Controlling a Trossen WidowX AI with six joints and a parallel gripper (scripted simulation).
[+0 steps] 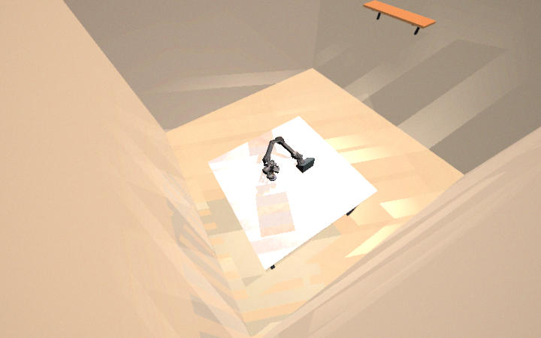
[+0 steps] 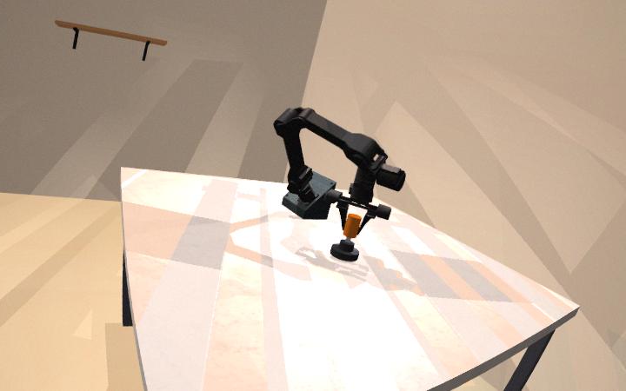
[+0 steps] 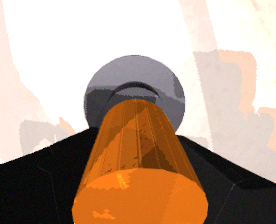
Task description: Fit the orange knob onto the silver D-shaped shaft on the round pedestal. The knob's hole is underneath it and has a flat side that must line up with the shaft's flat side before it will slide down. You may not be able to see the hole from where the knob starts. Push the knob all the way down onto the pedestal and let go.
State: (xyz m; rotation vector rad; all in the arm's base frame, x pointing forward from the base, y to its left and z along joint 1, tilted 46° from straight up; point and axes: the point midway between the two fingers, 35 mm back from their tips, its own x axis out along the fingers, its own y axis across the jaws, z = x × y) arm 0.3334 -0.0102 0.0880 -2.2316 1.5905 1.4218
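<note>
The orange knob [image 2: 351, 226] [image 3: 139, 145] is a ribbed upright cylinder, tilted slightly in the exterior view. My gripper [image 2: 352, 230] is shut on it, one finger on each side. The dark round pedestal [image 2: 343, 252] [image 3: 134, 70] stands on the table directly below the knob, a raised collar at its middle. A short bit of the silver shaft [image 2: 348, 240] shows between the knob's lower end and the collar. A gap remains between knob and collar. The knob's hole and the shaft's flat side are hidden. In the top view the gripper is too small to read.
The arm's dark base [image 1: 305, 164] [image 2: 309, 196] stands on the pale table [image 1: 322, 197] [image 2: 335, 330], behind the pedestal in the exterior view. Streaks of light and shadow cross the table. An orange wall shelf [image 1: 399, 14] [image 2: 110, 33] hangs far from the arm.
</note>
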